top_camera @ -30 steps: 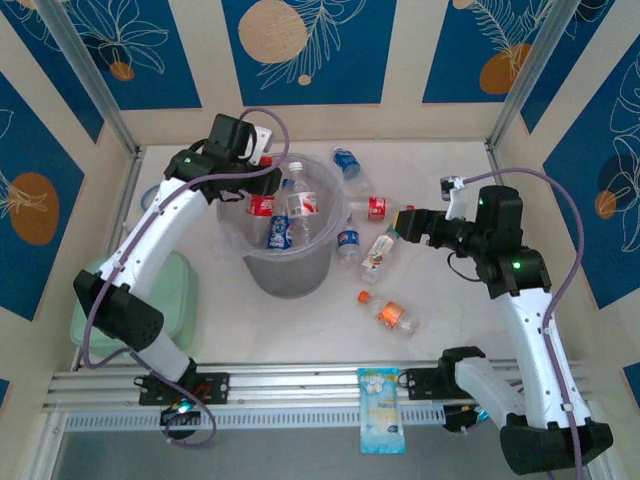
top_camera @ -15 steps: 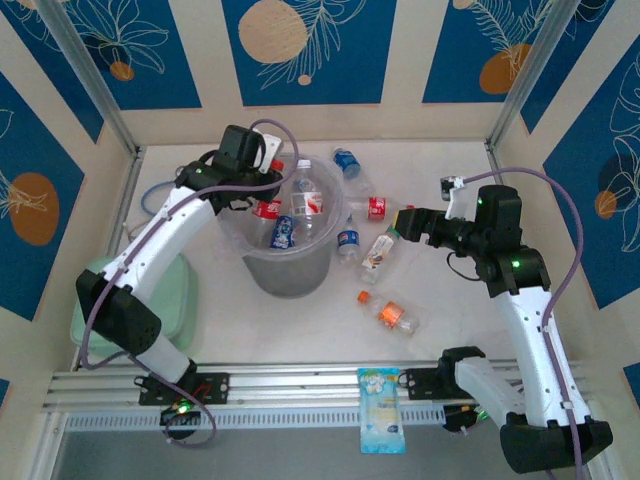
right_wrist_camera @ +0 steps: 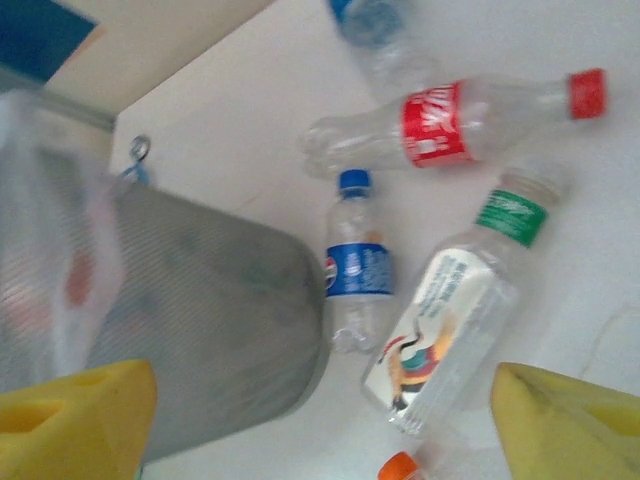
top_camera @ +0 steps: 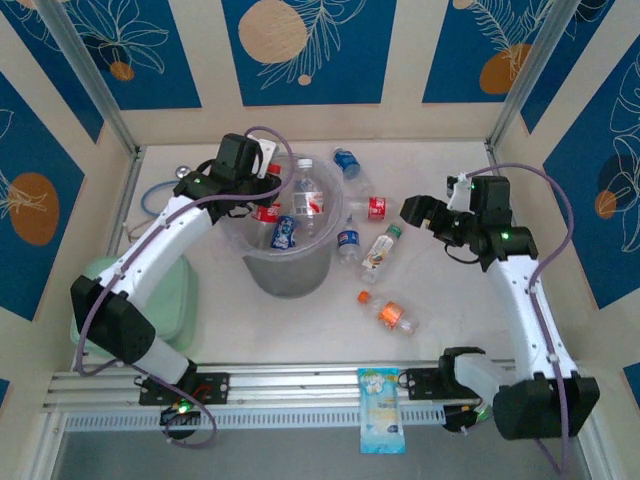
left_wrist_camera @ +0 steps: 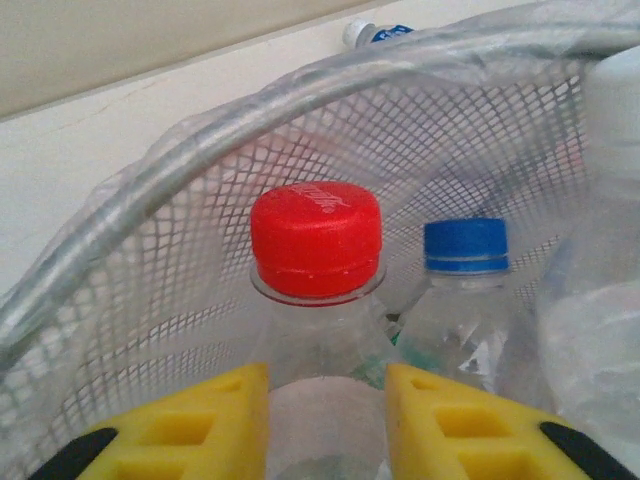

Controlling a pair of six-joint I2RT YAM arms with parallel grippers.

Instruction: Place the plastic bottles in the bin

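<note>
Start at the near table edge: disregard the flat blue-and-white packet [top_camera: 381, 412] and, to the left, the pale green pad [top_camera: 172, 290]. Locate next the orange-labelled bottle [top_camera: 397, 317], lying on its side well apart from the bin [top_camera: 290, 275]. Count three bottles [top_camera: 303, 200] already inside the bin. Read the left gripper [left_wrist_camera: 327, 400] as positioned within the bin rim, yellow pads [left_wrist_camera: 200, 425] flanking the shoulder of a red-capped bottle [left_wrist_camera: 315, 240] standing there; cannot tell whether clamped on it or just let go. Find, to the right of the bin, the blue-labelled bottle [right_wrist_camera: 355, 265] just beside its wall and the green-collared bottle [right_wrist_camera: 450, 320] next to that. Read the right gripper [right_wrist_camera: 320, 385] as spread wide and empty, poised near this loose group. Note behind them the red-labelled bottle [right_wrist_camera: 440, 125] and, nearest the back wall, the farthest bottle [top_camera: 345, 160]. Treat every bottle as probably empty: light, thin-walled, easily dented, smooth, and liable to roll or squirt out of a hard pinch. Take hold across the mid-body at the label, jaws square to the long axis, closing only moderately. Avoid the tapered neck on bottles lying flat. Judge the blue-labelled or green-collared bottle the readiest pick for the right gripper.
</note>
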